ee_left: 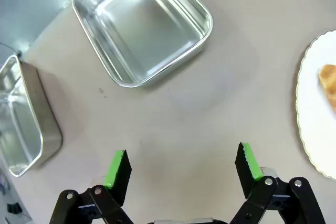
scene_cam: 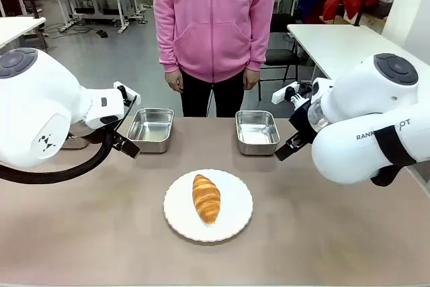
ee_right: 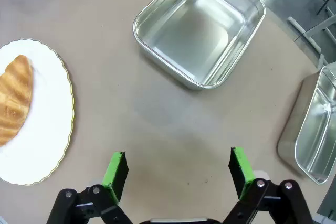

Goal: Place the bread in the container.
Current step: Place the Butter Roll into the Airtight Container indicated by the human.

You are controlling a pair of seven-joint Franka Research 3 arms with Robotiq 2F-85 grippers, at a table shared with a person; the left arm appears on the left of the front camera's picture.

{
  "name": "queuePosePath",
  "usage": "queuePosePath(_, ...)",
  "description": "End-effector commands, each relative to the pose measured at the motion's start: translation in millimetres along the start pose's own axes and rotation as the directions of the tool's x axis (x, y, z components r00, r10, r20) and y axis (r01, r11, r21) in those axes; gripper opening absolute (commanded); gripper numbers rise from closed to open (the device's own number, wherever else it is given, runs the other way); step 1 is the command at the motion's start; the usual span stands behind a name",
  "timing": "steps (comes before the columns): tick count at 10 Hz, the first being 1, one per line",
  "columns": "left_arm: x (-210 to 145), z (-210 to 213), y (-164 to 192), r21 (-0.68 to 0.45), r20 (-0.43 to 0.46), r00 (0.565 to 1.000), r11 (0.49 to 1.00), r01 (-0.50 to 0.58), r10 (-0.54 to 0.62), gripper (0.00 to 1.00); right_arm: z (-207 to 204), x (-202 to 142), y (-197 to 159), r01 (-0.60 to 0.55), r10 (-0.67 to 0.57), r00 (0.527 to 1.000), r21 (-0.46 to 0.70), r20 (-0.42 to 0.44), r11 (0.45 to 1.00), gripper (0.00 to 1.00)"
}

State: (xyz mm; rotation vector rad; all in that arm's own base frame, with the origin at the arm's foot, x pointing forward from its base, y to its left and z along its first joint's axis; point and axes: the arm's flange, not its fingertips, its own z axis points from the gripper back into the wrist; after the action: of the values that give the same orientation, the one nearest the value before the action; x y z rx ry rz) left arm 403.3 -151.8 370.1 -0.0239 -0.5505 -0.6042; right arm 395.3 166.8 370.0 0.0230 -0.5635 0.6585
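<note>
While the bread [scene_cam: 206, 197] lay lengthwise on a round white plate [scene_cam: 176, 216] at the middle of the counter [scene_cam: 322, 233], both arms hung at the sides with nothing in their hold. The left gripper [ee_left: 182, 156] was spread wide and empty above bare counter, its green pads well apart. Ahead of it sat the left container [ee_left: 142, 24], shiny steel and empty. The plate's scalloped edge lay off to one side, and a second steel tray [ee_left: 21, 124] sat at the other side by the counter's edge. The right gripper [ee_right: 178, 157] was likewise wide open and empty over bare counter. It hung to the right of the plate and the right container [ee_right: 199, 30], also empty, with a further tray [ee_right: 315, 124] near the counter's edge. In the front view the two containers stood near the far edge, well apart, with an open strip of counter between them and the plate. A person [scene_cam: 211, 18] in a pink top stood just beyond the far edge, hands down.
</note>
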Motion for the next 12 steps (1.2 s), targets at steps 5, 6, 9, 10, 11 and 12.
queuePosePath(5, 0.0, 0.0, 0.0, 0.000, 0.000, 1.000, 1.000, 0.000, 0.000, 1.00, 0.0, 0.0, 0.0, 0.000, 0.000, 1.000, 0.000, 0.000, 1.000, 1.00)
queuePosePath(6, 0.0, 0.0, 0.0, 0.000, 0.000, 1.000, 1.000, 0.000, 0.000, 1.00, 0.0, 0.0, 0.0, 0.000, 0.000, 1.000, 0.000, 0.000, 1.000, 1.00)
queuePosePath(9, 0.0, 0.0, 0.0, 0.000, 0.000, 1.000, 1.000, 0.000, 0.000, 1.00, 0.0, 0.0, 0.0, 0.000, 0.000, 1.000, 0.000, 0.000, 1.000, 1.00)
queuePosePath(10, 0.0, 0.0, 0.0, 0.000, 0.000, 1.000, 1.000, 0.000, 0.000, 1.00, 0.0, 0.0, 0.0, 0.000, 0.000, 1.000, 0.000, 0.000, 1.000, 1.00)
queuePosePath(11, 0.0, 0.0, 0.0, 0.000, 0.000, 1.000, 1.000, 0.000, 0.000, 1.00, 0.0, 0.0, 0.0, 0.000, 0.000, 1.000, 0.000, 0.000, 1.000, 1.00)
queuePosePath(12, 0.1, 0.0, -0.3, 0.000, 0.000, 1.000, 1.000, 0.000, 0.000, 1.00, -0.2, -0.1, 0.1, 0.000, 0.000, 1.000, 0.000, 0.000, 1.000, 1.00)
